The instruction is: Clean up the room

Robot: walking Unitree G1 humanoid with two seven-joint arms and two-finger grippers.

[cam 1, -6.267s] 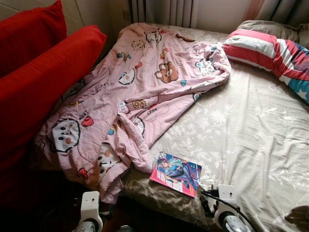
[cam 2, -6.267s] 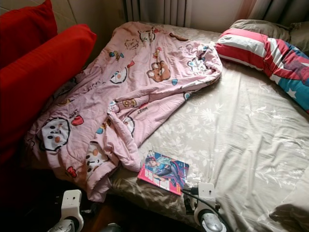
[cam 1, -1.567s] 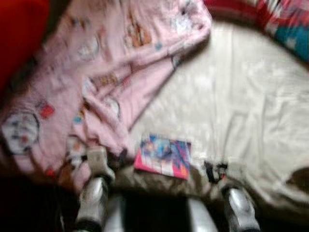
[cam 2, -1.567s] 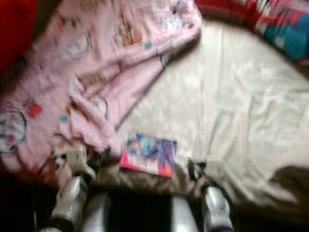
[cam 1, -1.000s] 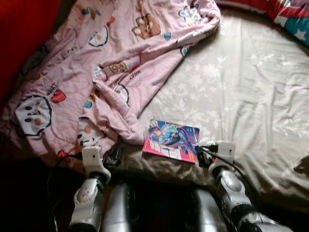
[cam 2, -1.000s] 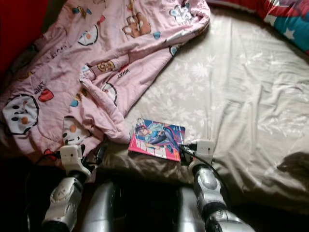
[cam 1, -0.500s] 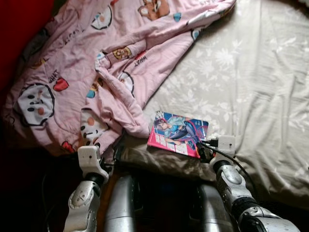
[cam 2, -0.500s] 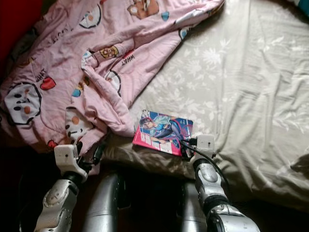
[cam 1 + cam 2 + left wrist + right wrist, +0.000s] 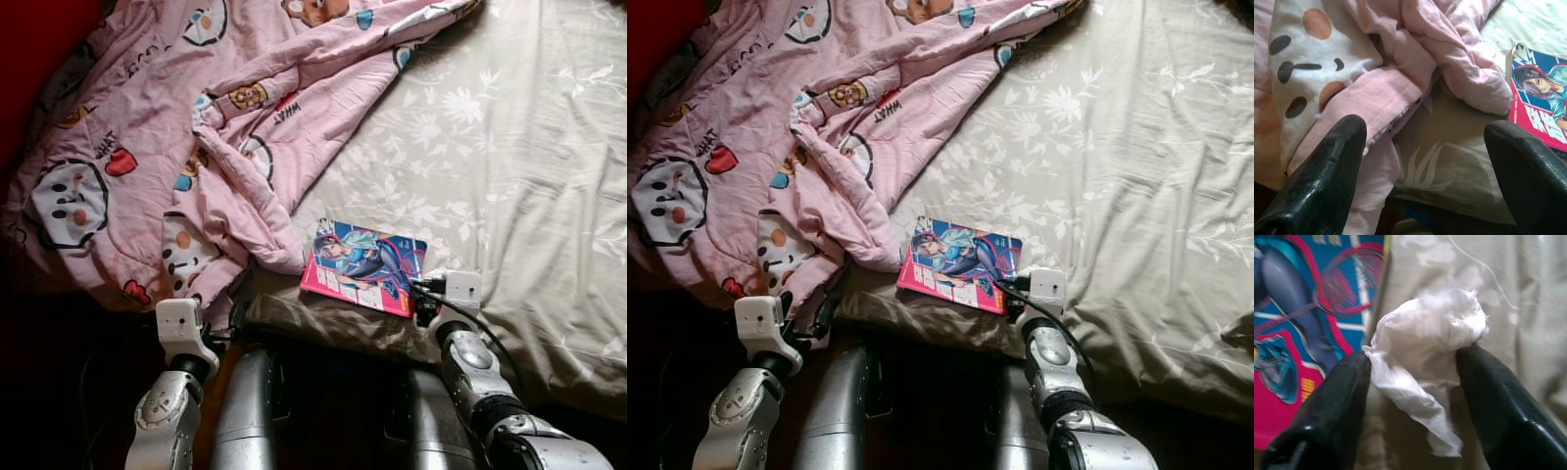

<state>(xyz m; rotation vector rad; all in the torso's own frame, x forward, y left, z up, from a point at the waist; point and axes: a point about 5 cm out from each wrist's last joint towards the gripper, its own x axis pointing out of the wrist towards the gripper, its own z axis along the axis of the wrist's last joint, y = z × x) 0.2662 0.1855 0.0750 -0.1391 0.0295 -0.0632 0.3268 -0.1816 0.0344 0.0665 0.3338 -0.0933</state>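
A crumpled white tissue [image 9: 1425, 333] lies on the beige floral bedsheet [image 9: 509, 176], just beside the right corner of a colourful comic book [image 9: 367, 266]. My right gripper [image 9: 423, 299] is at the bed's near edge, and both black fingers [image 9: 1488, 396] stand open at the tissue's sides, not yet shut on it. A rumpled pink cartoon-print quilt [image 9: 196, 127] covers the bed's left half. Its hem hangs over the edge in front of my left gripper [image 9: 1425, 161], which is open and holds nothing, low by the bed's side [image 9: 220, 318].
A red cushion [image 9: 29, 39] stands at the far left beyond the quilt. Below the bed's near edge the floor is dark, and my silver legs [image 9: 245, 411] are there. The sheet's right half is bare fabric.
The camera has tilted down and come closer, so the pillows have left the picture. My right gripper stays at the book's right corner. The left gripper has stayed low by the quilt's hem.
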